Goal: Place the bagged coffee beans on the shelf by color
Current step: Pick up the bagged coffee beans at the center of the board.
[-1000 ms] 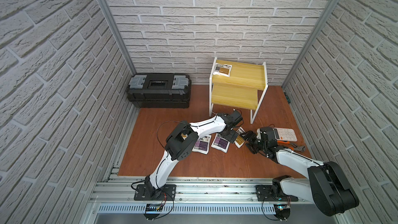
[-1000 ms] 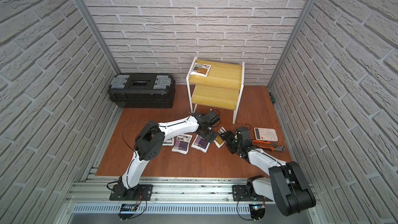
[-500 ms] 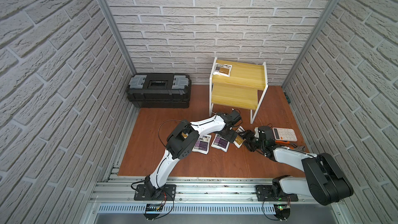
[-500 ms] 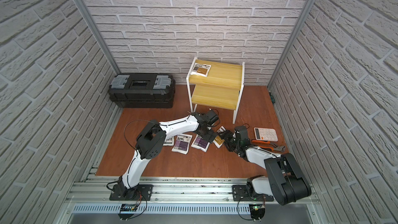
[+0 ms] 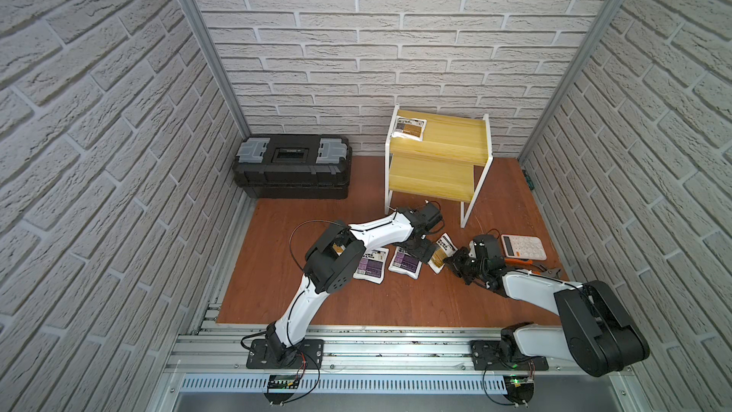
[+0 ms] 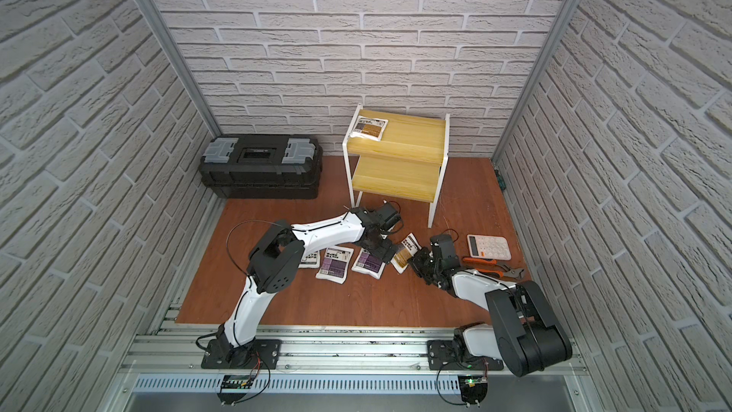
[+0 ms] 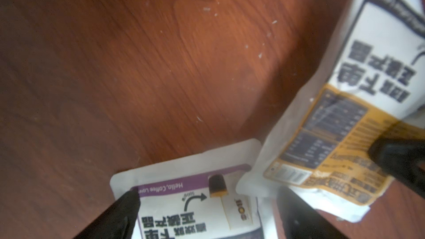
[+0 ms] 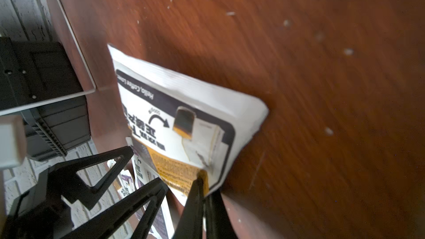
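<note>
Right hand (image 8: 202,185) pinched shut; left hand (image 7: 207,195) spread wide, low.

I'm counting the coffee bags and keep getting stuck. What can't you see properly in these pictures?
Pouch under the left arm's elbow: in a top view, the elbow covers most of it; label colour cannot be told.
Yellow pouch in the right gripper: right wrist view, small print blurred.
Purple pouch: left wrist view, cut off by the picture's edge.
Calculator: both top views, key marks too small.

I'm seeing white brick walls (image 5: 356,53) enclosing a red-brown wood floor (image 5: 356,303); a black toolbox (image 5: 292,166) is sitting well beyond and left of the left gripper (image 5: 414,249).
</note>
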### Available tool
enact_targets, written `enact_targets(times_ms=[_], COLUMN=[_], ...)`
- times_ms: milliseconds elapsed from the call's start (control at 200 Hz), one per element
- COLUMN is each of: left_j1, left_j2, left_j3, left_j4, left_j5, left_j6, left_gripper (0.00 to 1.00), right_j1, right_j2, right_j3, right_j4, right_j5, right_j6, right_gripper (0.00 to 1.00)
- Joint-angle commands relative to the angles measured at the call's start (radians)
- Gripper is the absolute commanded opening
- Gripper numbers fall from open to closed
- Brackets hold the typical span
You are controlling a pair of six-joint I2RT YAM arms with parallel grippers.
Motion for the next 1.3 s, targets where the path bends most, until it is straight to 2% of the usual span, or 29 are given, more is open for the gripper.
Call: enact_targets(times_ms=[0,190,460,815,1115,1295], left_j1=[0.007,0.004,-0.015,-0.048,-0.045,0.0], left_j2=[-0.045,-0.132,-0.294,-0.525,-0.71,-0.779], left_j3=[-0.035,-0.062,-0.044,-0.063,-0.072,-0.029], left_j4=[-0.005,0.007,-0.018,-0.058,-0.082,-0.103], left_j5=[0.015,0.037,0.052,0.041,-0.025,-0.062], left_j6=[0.0,-0.029,-0.063,-0.12,-0.144,-0.133], left_gripper=[0.98,0.98,0.98,0.98,0.99,0.99], right_j1=[0.009,0.009,0.009,0.008,0.008,0.008], right_j2=[-0.019,-0.12,-0.356,-0.584,-0.651,-0.629], right_j3=[-0.026,-0.014,0.032,0.132,0.299,0.449], right_j4=[-0.154,-0.26,-0.51,-0.821,-0.985,-1.07], right_j5=[0.017,0.007,-0.009,-0.063,-0.141,-0.195], right_j6=[-0.025,-0.049,-0.087,-0.147,-0.23,-0.293], right_gripper=[0.02,0.03,0.02,0.02,0.02,0.02])
